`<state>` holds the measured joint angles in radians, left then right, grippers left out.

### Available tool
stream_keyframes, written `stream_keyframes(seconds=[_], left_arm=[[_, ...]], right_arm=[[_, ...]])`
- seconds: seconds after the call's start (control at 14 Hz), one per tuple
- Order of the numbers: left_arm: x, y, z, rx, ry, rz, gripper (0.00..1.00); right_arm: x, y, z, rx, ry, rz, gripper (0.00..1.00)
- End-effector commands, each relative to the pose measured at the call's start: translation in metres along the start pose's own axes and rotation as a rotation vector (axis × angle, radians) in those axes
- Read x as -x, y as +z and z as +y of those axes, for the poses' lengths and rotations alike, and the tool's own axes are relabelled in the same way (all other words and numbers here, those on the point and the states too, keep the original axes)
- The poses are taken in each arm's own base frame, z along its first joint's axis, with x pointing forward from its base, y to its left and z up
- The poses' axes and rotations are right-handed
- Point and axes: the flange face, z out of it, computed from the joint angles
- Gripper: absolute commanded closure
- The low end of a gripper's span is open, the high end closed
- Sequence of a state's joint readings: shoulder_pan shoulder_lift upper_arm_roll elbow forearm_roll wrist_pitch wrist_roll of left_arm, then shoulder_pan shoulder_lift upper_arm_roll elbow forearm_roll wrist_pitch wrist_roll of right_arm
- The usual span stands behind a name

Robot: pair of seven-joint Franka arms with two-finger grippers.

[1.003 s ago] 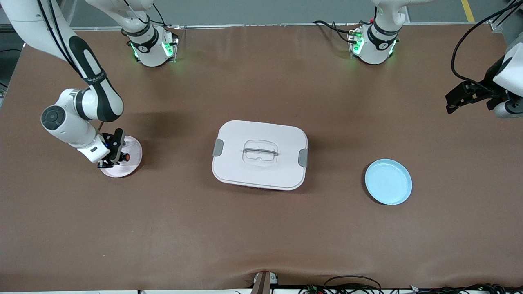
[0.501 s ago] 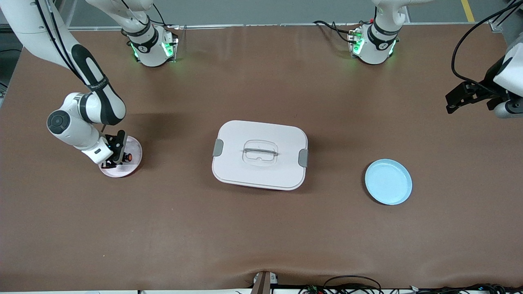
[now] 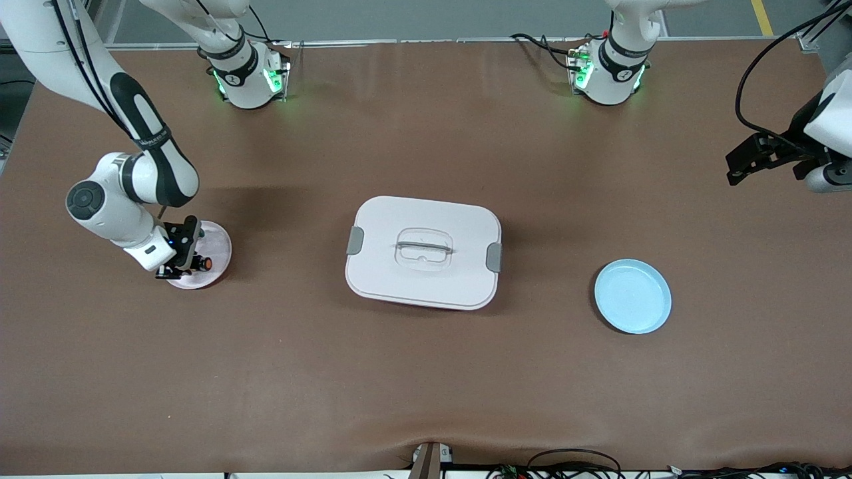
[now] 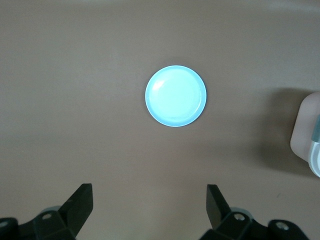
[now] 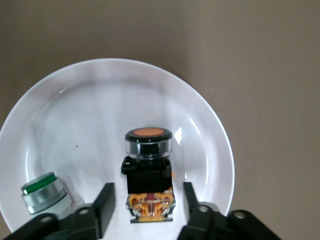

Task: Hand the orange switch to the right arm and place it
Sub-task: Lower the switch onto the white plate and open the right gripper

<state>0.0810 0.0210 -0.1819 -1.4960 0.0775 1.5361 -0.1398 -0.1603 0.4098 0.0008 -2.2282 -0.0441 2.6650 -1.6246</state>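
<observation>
Switch first: the orange switch [image 5: 148, 170] lies on its side on the pink plate [image 5: 60, 120], between the fingers of the right gripper [image 5: 148, 210], its black body and terminal end nearest the gripper and its orange face pointing away. The fingers stand parted, a visible gap on each side of the body, so nothing is pinched; by the look of it the placing is done and the release is the step in hand.

To finish well, I would spread the fingers a little wider before any lift, then rise straight up, so neither finger drags the body and rolls it. A green-capped button [image 5: 44, 192] sits on the same plate just beside one finger, so no sideways swing that way.

In the front view the right gripper [image 3: 178, 256] sits low over the plate at the right arm's end of the bench [image 3: 426, 372]. The white lidded box [image 3: 423, 251] lies mid-bench. The left gripper [image 4: 150, 210] waits high with fingers spread wide and empty; the blue plate [image 4: 175, 96] lies below and ahead of it.
</observation>
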Motion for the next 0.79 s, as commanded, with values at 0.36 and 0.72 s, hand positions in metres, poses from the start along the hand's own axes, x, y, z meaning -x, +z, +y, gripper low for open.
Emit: stream_keyframes(seconds=[0.36,0.72], left_arm=[[0.004,-0.002,-0.008,0.022,0.001,0.009,0.0],[0.005,-0.003,-0.007,0.022,0.009,0.01,0.0]], right_arm=[[0.002,-0.041,0.021,-0.158,0.07,0.005,0.0],[-0.001,-0.11,0.031,-0.219,0.289,-0.024,0.0]])
